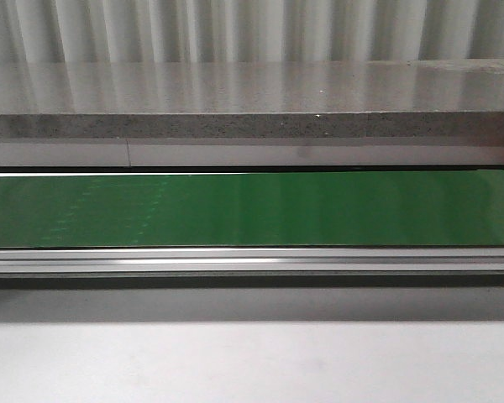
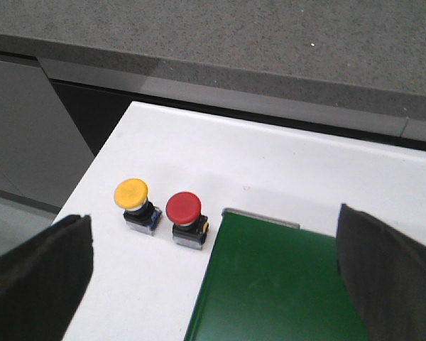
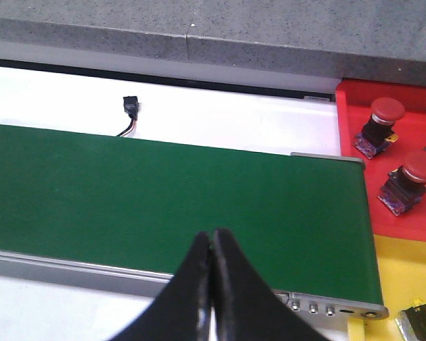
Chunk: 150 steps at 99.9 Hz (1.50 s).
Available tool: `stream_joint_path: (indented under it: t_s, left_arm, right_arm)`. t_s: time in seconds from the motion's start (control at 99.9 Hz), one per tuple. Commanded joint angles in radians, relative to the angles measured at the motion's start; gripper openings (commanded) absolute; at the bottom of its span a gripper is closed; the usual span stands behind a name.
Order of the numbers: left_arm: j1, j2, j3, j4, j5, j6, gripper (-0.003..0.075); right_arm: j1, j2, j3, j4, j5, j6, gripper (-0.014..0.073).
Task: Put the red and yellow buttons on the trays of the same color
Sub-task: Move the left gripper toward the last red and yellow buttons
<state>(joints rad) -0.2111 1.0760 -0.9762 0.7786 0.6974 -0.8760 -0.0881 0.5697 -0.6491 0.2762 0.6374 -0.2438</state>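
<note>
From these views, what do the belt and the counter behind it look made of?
Belt: looks like smooth green PVC or rubber; its satin sheen shows soft reflections. Counter: seems to be grey speckled stone or composite, polished on top, where it mirrors the ribbed wall behind; its front edge looks grainier. Neither is certain from looks alone.

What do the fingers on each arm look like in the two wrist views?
Only the fingers show; no arm, cable or marking is visible. The left gripper has two broad, matte black fingers with a slightly rough surface and blunt, squared ends. The right gripper has black fingers too, smoother, tapering to narrow rounded tips. The front view shows no part of the robot.
</note>
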Motion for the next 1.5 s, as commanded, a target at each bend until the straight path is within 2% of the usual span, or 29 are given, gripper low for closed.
stream_joint_path:
  t_s: [0.0, 0.1, 0.41, 0.56, 0.64, 0.951, 1.271, 1.491]
  left_arm:
    - [0.062, 0.059, -0.074, 0.004, -0.107, -0.01, 0.0659]
    - [0.139, 0.134, -0.105, -0.084, -0.163, 0.019, 0.0659]
    - [0.347, 0.323, -0.127, -0.4, -0.32, 0.231, 0.0659]
    - [0.402, 0.404, -0.127, -0.562, -0.334, 0.411, 0.0659]
    - [0.421, 0.445, -0.127, -0.624, -0.344, 0.452, 0.0659]
    - [0.43, 0.554, -0.136, -0.639, -0.419, 0.467, 0.0659]
    - [0.43, 0.663, -0.228, -0.652, -0.42, 0.467, 0.0659]
    - [0.43, 0.716, -0.23, -0.671, -0.424, 0.467, 0.0659]
  right_arm:
    - [0.0, 0.0, -0.027, 0.013, -0.061, -0.007, -0.0067]
    - [0.0, 0.0, -0.027, 0.013, -0.061, -0.007, -0.0067]
    - [0.0, 0.0, -0.027, 0.013, -0.061, -0.007, -0.0067]
    - [0.0, 0.0, -0.027, 0.013, -0.061, -0.007, -0.0067]
    - [0.0, 0.0, -0.027, 0.013, -0.061, -0.007, -0.0067]
    - [0.0, 0.0, -0.027, 0.013, -0.061, -0.007, -0.0067]
    - [0.0, 0.0, -0.027, 0.013, -0.06, -0.007, -0.0067]
    - [0.0, 0.0, -0.027, 0.013, -0.059, -0.007, -0.0067]
